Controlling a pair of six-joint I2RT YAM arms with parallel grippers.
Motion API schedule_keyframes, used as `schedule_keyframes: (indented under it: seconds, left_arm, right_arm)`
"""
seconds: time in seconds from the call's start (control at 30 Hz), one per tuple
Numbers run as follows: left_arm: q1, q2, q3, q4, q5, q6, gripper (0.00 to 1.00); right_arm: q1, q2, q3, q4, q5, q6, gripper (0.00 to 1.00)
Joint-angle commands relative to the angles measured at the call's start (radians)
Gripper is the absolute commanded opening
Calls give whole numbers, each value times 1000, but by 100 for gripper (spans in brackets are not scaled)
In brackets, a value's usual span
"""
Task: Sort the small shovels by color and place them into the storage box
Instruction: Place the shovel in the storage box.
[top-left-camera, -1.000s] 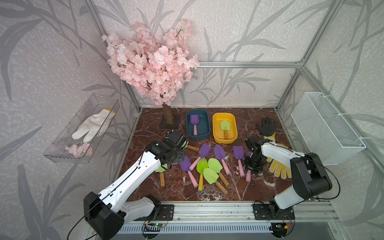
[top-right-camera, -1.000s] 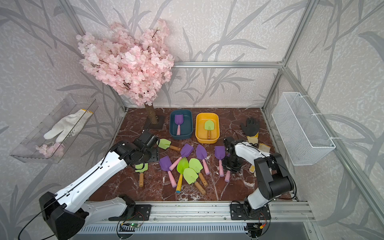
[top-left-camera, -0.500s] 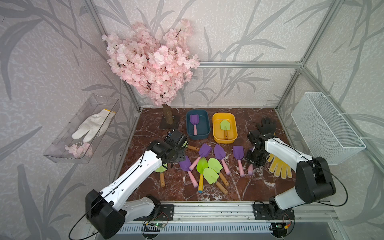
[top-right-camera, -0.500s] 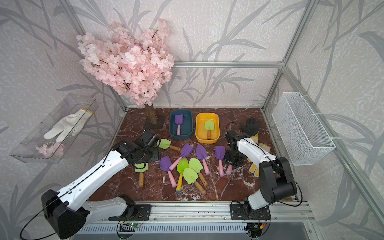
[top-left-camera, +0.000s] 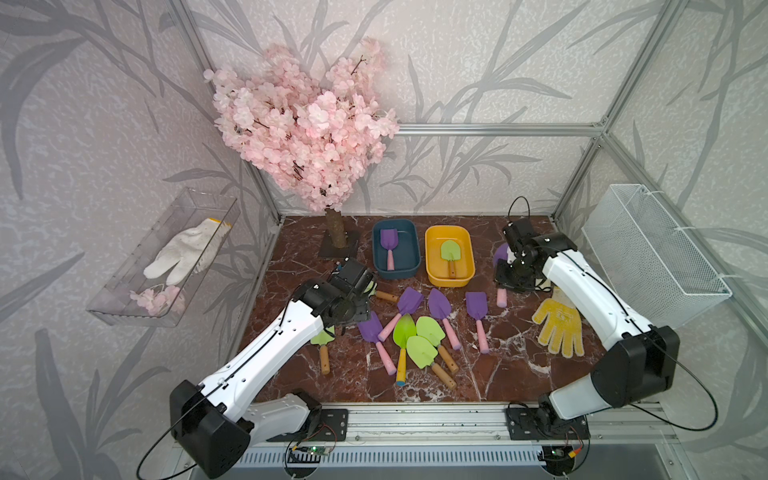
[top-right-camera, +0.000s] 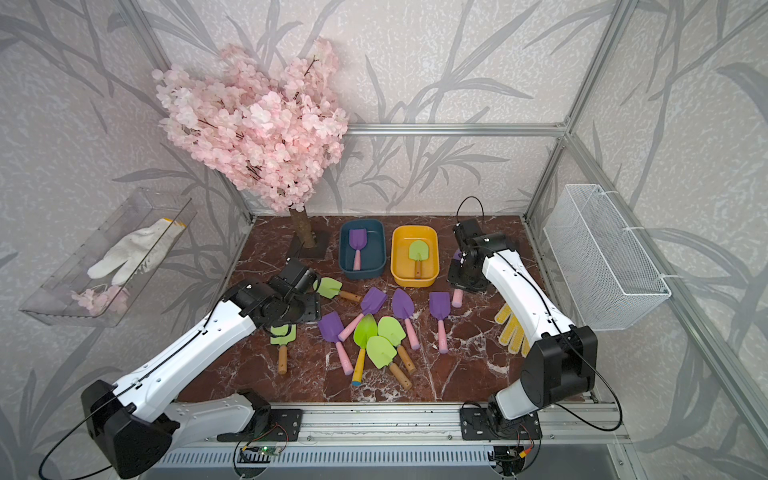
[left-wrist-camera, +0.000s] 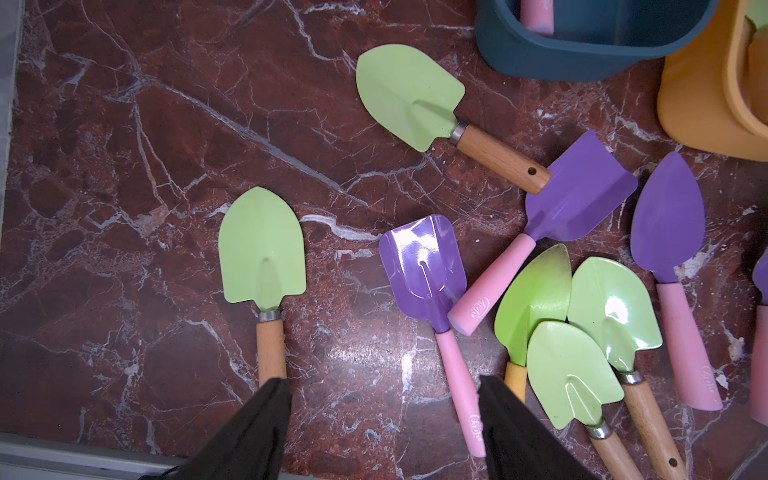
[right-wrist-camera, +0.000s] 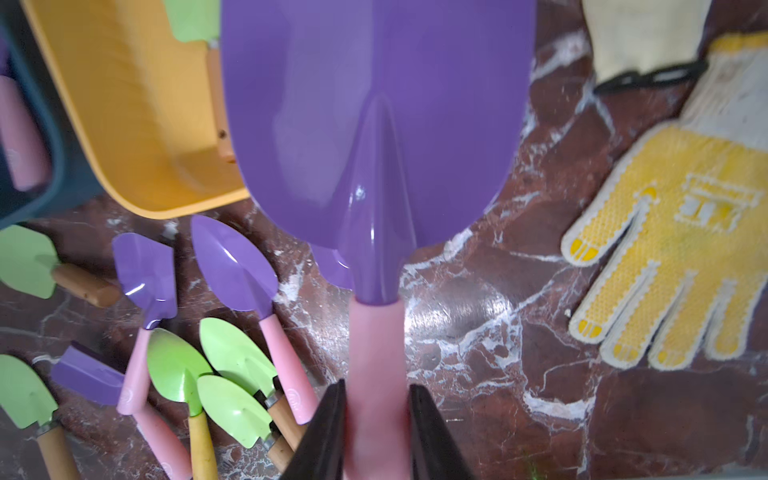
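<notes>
Table (top-left-camera: 498, 374): red marble. Far centre, blue box (top-left-camera: 376, 266) with one purple shovel (top-left-camera: 389, 241); yellow box (top-left-camera: 430, 266) just right of it with one green shovel (top-left-camera: 449, 250). Near of both, loose shovels (top-left-camera: 404, 330) in a cluster. At right, right gripper (right-wrist-camera: 376, 390) clenched on pink handle of held shovel (right-wrist-camera: 374, 124) — lifted, right of yellow box. Over left of cluster, left gripper (left-wrist-camera: 382, 382) released, empty.

Robot lab test booth: aluminium frame (top-left-camera: 498, 129), leaf-print wall panels (top-left-camera: 498, 62), robot arms (top-left-camera: 266, 349) bolted to front rail (top-left-camera: 415, 419), marble-look tabletop (top-left-camera: 519, 374), fake blossom tree (top-left-camera: 303, 124).
</notes>
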Motion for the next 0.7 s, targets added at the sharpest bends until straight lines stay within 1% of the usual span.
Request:
schedule_keyframes:
  seconds: [0.0, 0.1, 0.27, 0.33, 0.43, 0.53, 0.67]
  left_arm:
    - [-3, -27, 46, -27, -25, 15, 75]
    - [-2, -40, 58, -26, -38, 17, 75]
    - [-1, -47, 73, -29, -51, 20, 75]
    - [0, -45, 74, -28, -53, 21, 75]
    - [1, -45, 66, -21, -50, 20, 75]
    - [5, -45, 65, -26, -61, 26, 75]
    - [19, -52, 65, -27, -70, 41, 75]
  right_arm:
    - [30, 71, 123, -31, 1, -103, 18]
    - [79, 157, 275, -30, -15, -151, 17]
    - [180, 371, 522, -9, -33, -154, 17]
    - [223, 455, 628, -1, -9, -154, 17]
    - [287, 567, 759, 51, 84, -180, 17]
    - [321, 702, 916, 56, 98, -165, 16]
    - [347, 926, 1234, -30, 97, -122, 16]
